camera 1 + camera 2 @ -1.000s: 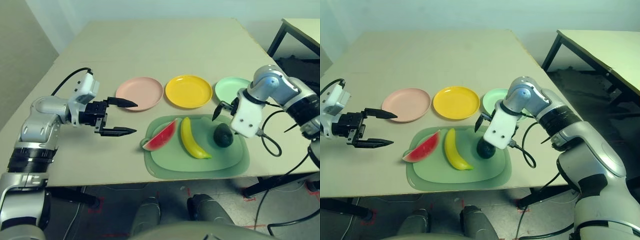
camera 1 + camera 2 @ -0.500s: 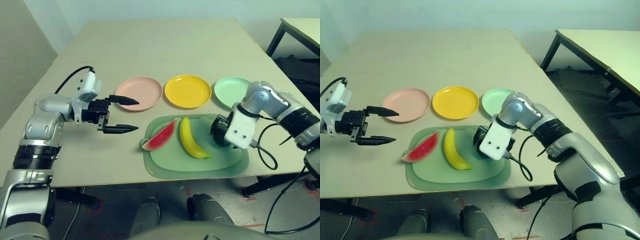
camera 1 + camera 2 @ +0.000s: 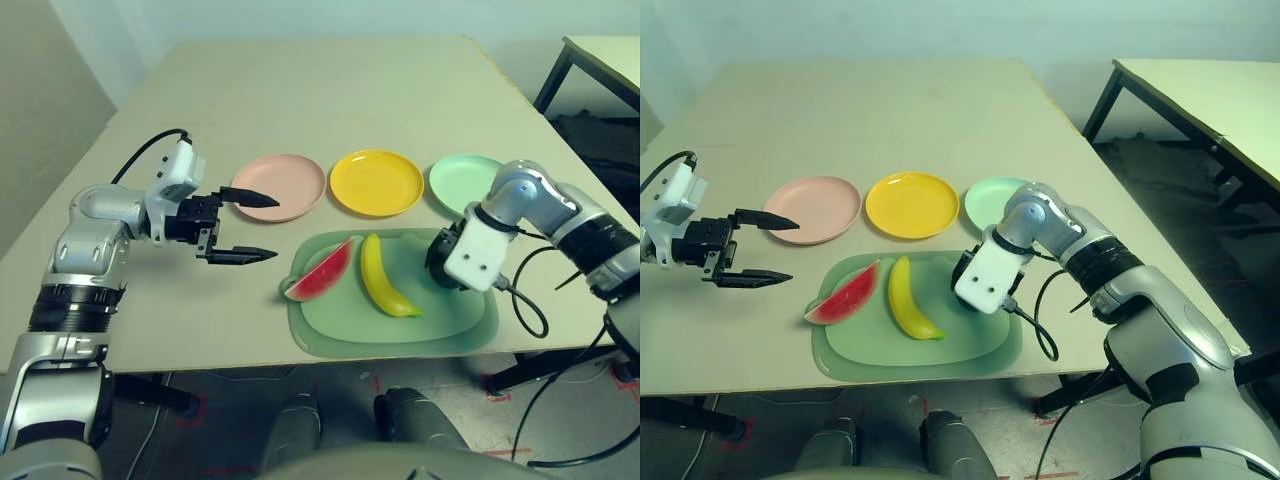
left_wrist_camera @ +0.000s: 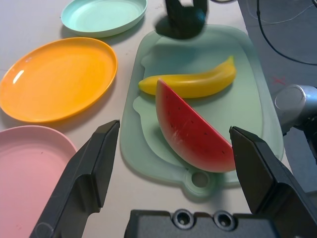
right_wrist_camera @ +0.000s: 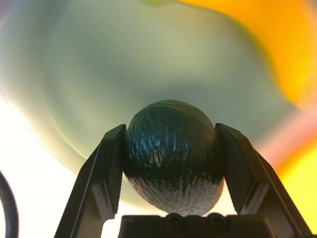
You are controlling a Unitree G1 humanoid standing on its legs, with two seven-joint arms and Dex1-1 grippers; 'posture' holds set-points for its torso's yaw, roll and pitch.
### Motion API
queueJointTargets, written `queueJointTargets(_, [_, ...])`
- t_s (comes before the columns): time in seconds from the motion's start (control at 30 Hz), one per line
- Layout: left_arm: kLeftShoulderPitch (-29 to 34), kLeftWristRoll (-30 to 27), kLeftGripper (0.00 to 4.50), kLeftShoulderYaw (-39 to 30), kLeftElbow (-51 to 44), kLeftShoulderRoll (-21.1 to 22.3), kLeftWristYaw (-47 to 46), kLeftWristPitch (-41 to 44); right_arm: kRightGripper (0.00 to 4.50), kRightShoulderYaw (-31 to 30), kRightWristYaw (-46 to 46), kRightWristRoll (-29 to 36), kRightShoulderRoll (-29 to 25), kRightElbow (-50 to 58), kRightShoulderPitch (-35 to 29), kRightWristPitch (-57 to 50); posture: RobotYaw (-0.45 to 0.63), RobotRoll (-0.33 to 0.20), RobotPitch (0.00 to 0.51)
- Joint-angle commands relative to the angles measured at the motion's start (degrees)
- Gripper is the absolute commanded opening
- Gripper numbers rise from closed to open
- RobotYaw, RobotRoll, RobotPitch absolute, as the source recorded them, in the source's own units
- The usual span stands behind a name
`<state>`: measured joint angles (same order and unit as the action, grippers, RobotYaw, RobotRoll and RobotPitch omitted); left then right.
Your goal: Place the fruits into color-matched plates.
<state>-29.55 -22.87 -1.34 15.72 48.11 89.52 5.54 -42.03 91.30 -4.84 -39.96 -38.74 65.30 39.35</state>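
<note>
My right gripper (image 3: pixel 438 262) is shut on the dark green avocado (image 5: pixel 171 153), over the right part of the pale green mat (image 3: pixel 400 322); its white wrist hides most of the fruit from the head views. The red watermelon wedge (image 3: pixel 322 272) and the yellow banana (image 3: pixel 383 278) lie side by side on the mat. Behind the mat stand the pink plate (image 3: pixel 279 186), the yellow plate (image 3: pixel 378 182) and the mint green plate (image 3: pixel 465 180), all bare. My left gripper (image 3: pixel 272 228) hovers open left of the mat, pointing at the watermelon (image 4: pixel 193 134).
The mat's loop handle (image 3: pixel 288 290) points toward my left gripper. A black cable (image 3: pixel 525 305) loops from my right wrist back up to the arm. A second table (image 3: pixel 1200 90) stands at the far right.
My right gripper came down from above the avocado and shut on it, then shifted slightly left. My left gripper has barely moved.
</note>
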Motion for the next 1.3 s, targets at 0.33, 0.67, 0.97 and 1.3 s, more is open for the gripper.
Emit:
queueJointTargets(0.33, [0.73,0.19,4.5,-0.35,-2.83,-0.34,-5.86,4.74,3.08,-3.1,-38.0,-30.03,5.39,-36.74,10.36,-1.53,-0.04,0.0,0.057])
queueJointTargets(0.67, [3.25,-0.35,4.5,-1.65,-4.49,1.48,-6.13,5.0,4.07,-2.02,-48.11,-36.39,7.51,-39.51,7.96,-6.48,-0.03,0.0,0.061])
queueJointTargets(0.97, [2.82,-0.59,4.5,-1.48,-3.95,1.72,-3.91,3.4,4.48,-0.63,-42.11,-37.14,7.06,-35.49,15.83,7.8,-0.06,0.0,0.051])
queueJointTargets(1.3, [3.62,-0.51,4.5,-2.07,-3.34,2.47,-2.14,2.69,4.48,0.79,-5.54,-7.8,7.61,-5.12,4.54,17.46,-0.05,0.0,0.052])
